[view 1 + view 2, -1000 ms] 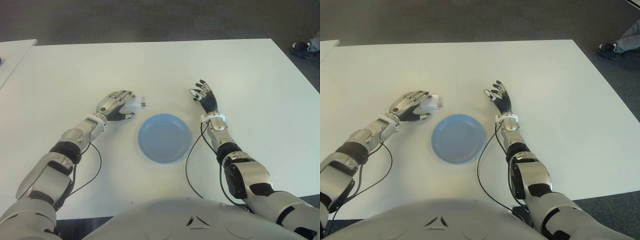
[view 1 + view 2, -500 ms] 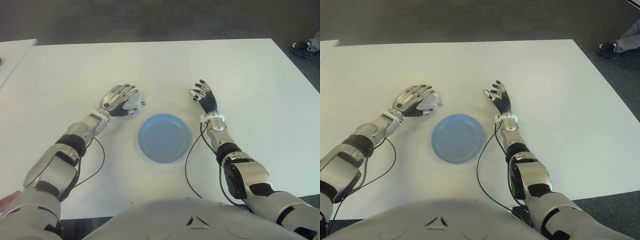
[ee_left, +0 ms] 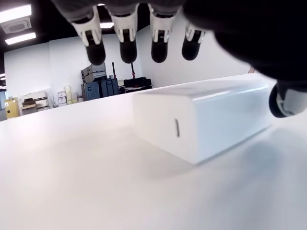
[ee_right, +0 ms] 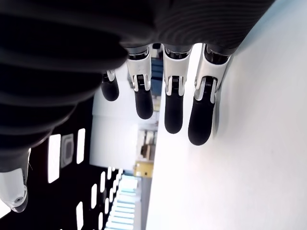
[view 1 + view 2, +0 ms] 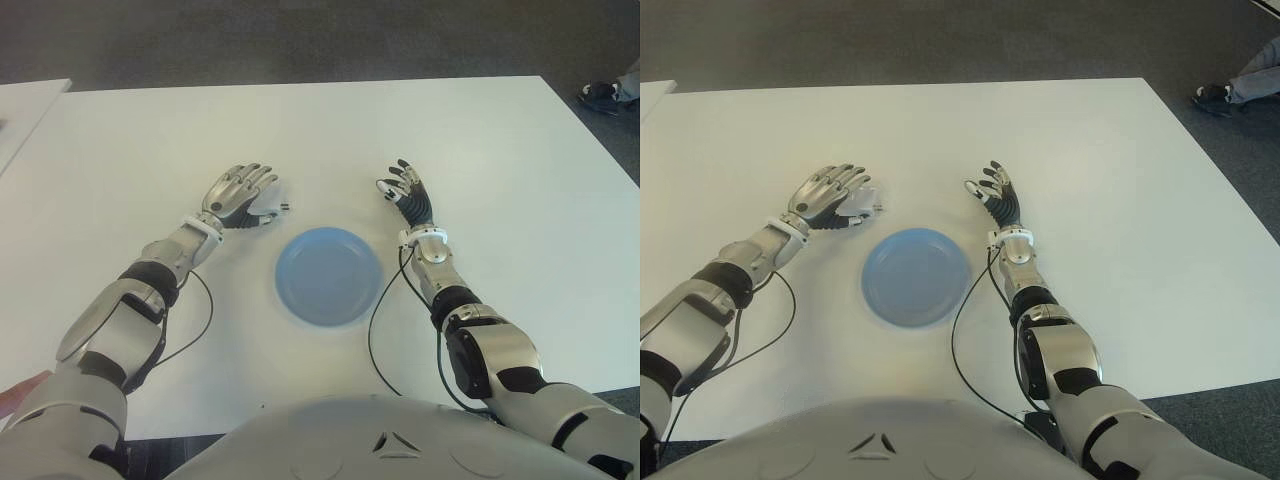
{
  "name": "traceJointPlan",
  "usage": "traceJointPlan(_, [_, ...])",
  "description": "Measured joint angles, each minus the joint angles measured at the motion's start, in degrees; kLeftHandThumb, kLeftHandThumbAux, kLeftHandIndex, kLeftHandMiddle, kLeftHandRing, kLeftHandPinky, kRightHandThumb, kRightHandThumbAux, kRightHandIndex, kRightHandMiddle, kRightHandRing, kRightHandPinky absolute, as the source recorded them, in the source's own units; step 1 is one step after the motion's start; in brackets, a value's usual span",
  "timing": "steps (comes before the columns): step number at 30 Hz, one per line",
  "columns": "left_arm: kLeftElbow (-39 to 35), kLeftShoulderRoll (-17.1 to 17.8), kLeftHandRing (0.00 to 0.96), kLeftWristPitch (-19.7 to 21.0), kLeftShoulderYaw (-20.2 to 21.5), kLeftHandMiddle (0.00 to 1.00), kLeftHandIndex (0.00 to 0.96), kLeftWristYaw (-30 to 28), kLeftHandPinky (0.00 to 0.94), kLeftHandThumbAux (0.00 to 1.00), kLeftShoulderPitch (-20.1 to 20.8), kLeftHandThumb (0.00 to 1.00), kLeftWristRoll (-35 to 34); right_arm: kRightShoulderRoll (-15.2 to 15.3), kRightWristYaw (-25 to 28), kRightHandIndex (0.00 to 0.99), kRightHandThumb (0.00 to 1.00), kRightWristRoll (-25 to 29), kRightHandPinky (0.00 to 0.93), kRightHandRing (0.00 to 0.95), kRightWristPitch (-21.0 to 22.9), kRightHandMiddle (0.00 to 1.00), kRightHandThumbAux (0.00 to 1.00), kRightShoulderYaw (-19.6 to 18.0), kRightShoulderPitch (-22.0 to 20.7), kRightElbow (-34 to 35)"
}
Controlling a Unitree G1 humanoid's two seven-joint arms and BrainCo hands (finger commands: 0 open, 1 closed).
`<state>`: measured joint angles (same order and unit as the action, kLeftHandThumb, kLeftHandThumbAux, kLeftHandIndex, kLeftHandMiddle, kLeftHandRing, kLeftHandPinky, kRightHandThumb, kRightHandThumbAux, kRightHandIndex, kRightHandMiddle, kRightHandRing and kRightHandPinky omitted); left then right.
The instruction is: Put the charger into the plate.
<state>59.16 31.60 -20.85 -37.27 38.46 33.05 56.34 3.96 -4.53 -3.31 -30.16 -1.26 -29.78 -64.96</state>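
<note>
Beneath my left hand lies the white charger, flat on the white table; my four fingers are extended above it and spread, and my thumb tip sits beside one end of it, so I hover over it without gripping. Just off my thumb side, toward my body, sits the blue plate, holding nothing. On the plate's far side, my right hand shows with fingers stretched out and slightly apart, edge-down by the table, holding nothing.
</note>
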Motion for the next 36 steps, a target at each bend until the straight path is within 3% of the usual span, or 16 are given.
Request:
traceJointPlan(22, [2.8, -1.3, 0.0, 0.9, -1.7, 0.0, 0.0, 1.7, 0.0, 0.278, 2.1, 0.138, 0.0, 0.0, 0.0, 0.0, 0.093, -0.7, 0.15, 0.218, -0.3, 0.155, 0.523, 0.1, 0.1, 0.0])
traceJointPlan(36, [6.6, -2.5, 0.0, -3.7, -1.8, 0.0, 0.0, -0.4, 0.0, 0.261, 3.6, 0.159, -1.4, 0.0, 0.0, 0.0, 0.097, -0.9, 0.178, 0.223, -0.3, 0.141, 0.525, 0.0, 0.1, 0.0])
